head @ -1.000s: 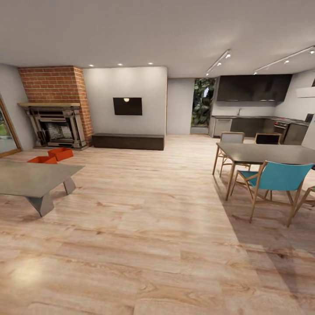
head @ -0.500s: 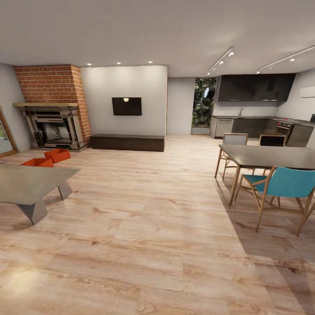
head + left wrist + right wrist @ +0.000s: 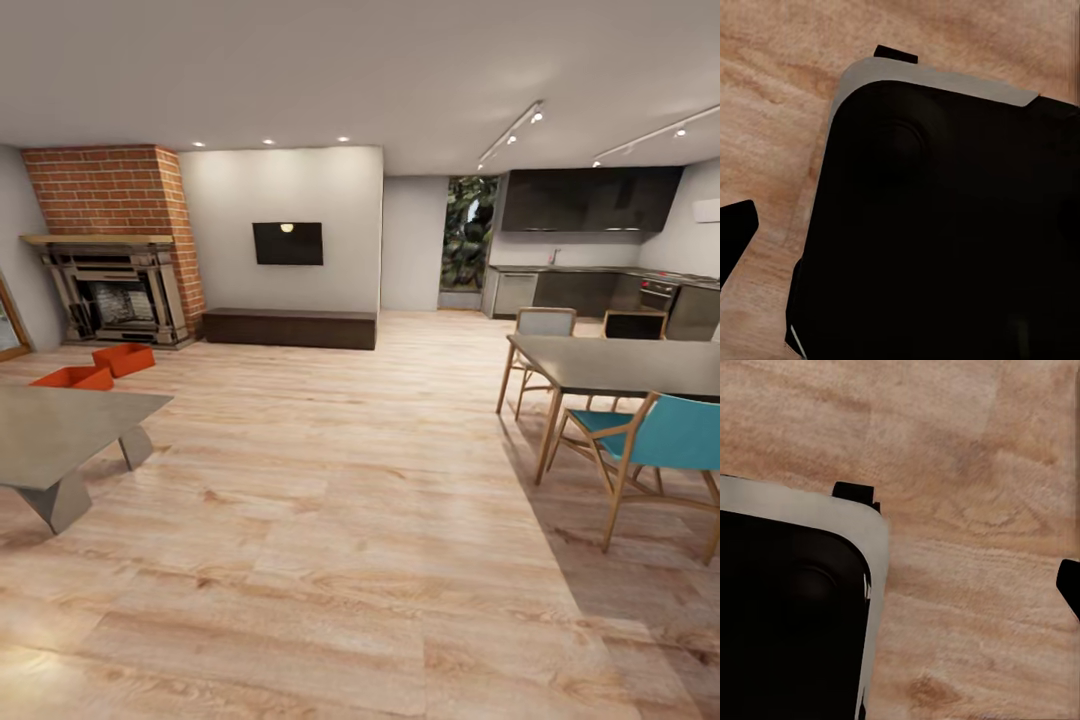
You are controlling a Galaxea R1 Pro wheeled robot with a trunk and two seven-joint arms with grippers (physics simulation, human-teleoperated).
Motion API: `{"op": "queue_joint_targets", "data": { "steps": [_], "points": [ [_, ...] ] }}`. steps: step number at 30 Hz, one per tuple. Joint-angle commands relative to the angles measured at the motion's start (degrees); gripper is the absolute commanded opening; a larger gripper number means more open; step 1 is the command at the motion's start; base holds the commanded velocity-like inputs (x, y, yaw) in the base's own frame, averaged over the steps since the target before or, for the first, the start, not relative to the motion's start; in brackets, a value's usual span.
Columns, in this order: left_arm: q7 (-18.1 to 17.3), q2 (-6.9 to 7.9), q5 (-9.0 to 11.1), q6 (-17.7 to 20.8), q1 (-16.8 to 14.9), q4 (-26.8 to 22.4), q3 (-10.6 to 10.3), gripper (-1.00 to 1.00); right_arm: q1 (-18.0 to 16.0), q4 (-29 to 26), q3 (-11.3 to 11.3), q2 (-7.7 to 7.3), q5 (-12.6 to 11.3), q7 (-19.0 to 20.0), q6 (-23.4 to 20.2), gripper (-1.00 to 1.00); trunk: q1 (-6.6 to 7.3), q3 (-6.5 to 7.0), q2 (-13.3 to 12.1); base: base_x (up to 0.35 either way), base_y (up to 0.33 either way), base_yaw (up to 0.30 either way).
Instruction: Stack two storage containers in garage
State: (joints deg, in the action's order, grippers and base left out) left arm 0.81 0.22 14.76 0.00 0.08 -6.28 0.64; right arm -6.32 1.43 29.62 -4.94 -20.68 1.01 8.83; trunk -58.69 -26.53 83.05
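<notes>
Orange-red, two storage containers (image 3: 95, 368) on the wood floor at mid-left before the fireplace (image 3: 110, 290), behind the low grey table (image 3: 60, 435); jaws' state cannot be told; you risk clipping that table corner approaching.

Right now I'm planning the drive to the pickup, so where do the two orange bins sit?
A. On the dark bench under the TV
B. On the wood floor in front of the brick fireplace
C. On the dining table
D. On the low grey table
B: both orange bins lie on the wood floor in front of the brick fireplace, beyond the low grey table.
</notes>
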Motion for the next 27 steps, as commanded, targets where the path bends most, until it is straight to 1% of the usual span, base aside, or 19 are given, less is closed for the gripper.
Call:
{"op": "queue_joint_targets", "data": {
  "steps": [1, 4, 12, 27],
  "points": [
    [0.1, -0.02, 0.2, 0.7, 0.0, -0.1, 0.0, 1.00, -0.1, 0.2, 0.5, -0.01, -0.6, 0.1, 0.3, 1.00, -0.03, -0.05, 0.0, 0.333, 0.000, 0.000],
    [0.1, -0.09, 0.1, 1.7, 0.0, -0.2, 0.0, 1.00, -0.1, 0.2, 0.4, -0.05, -0.6, 0.1, 0.3, 1.00, -0.03, -0.05, 0.0, 0.333, 0.000, 0.000],
    [0.1, -0.13, 0.1, 1.7, 0.0, -1.7, 0.0, 1.00, -0.1, 0.2, 0.7, -0.07, -0.4, 0.1, 0.1, 1.00, -0.03, -0.05, 0.0, 0.333, 0.000, 0.000],
    [0.1, -0.04, 0.1, 1.7, 0.0, -1.9, 0.0, 1.00, -0.1, 0.2, 0.4, -0.07, -0.7, 0.1, -0.1, 1.00, -0.03, -0.05, 0.0, 0.333, 0.000, 0.000]
  ]
}}
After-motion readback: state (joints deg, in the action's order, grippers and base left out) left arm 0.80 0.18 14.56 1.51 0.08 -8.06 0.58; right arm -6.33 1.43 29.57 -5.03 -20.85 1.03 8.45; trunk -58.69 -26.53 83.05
